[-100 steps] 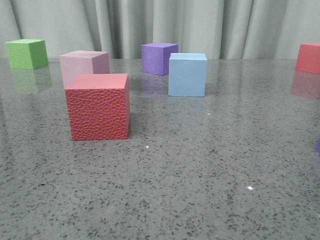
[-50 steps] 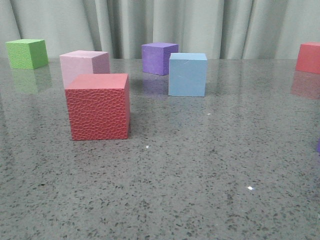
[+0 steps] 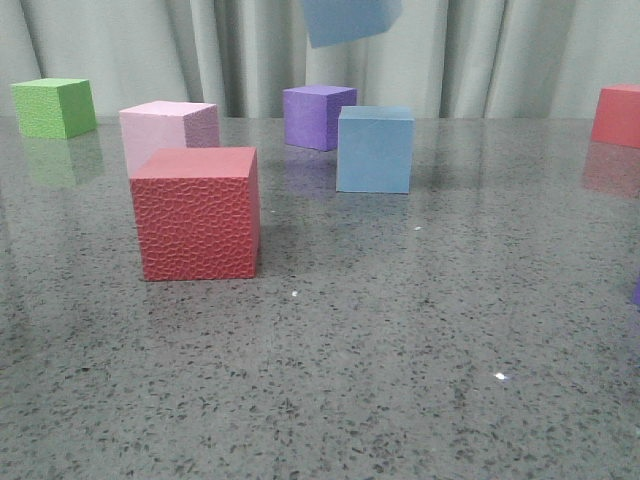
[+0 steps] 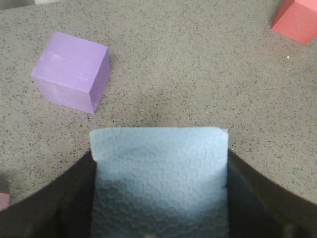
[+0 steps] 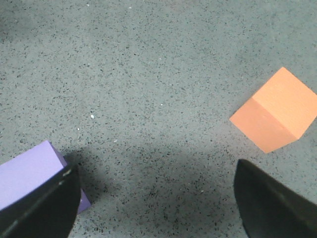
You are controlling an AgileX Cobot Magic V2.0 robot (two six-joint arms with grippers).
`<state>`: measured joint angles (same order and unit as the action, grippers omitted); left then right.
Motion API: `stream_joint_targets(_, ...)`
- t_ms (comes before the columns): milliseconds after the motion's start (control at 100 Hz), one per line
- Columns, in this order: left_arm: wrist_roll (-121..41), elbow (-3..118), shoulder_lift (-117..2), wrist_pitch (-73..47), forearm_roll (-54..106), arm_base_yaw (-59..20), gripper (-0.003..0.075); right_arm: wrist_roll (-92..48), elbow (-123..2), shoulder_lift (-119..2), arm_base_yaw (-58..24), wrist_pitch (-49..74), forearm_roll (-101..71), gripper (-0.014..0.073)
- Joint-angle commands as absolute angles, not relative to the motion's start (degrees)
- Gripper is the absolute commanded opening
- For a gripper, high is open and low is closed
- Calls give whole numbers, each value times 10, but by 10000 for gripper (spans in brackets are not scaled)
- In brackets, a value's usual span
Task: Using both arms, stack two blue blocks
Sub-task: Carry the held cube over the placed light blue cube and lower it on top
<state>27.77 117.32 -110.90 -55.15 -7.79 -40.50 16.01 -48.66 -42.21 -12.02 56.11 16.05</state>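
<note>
One sky-blue block (image 3: 375,150) stands on the grey table (image 3: 400,350), in front of a purple cube (image 3: 318,116). The second blue block (image 3: 348,20) hangs tilted in the air at the top edge of the front view, above and slightly left of the first. In the left wrist view my left gripper (image 4: 159,166) is shut on this block (image 4: 158,173), with a black finger on each side. My right gripper (image 5: 156,198) is open and empty over bare table. Neither arm shows in the front view.
A dimpled red cube (image 3: 197,213) stands front left, with a pale pink cube (image 3: 166,130) behind it and a green cube (image 3: 53,107) far left. A red cube (image 3: 618,114) is far right. An orange cube (image 5: 275,111) and a purple cube (image 5: 25,181) flank my right gripper.
The second blue block has come into the front view at the top edge, above the blue block on the table. The cubes on the table have not moved.
</note>
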Motion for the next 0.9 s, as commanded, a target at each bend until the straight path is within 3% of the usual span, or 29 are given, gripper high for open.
stream_joint_targets(0,290,1221,-1100,-551,-80,-410,225,155,-502,-420,-116,527,172,623)
stream_joint_targets(890,299,1258,-1129,-572,-79,-422,220,155,-502,-420,-116,528,172,623)
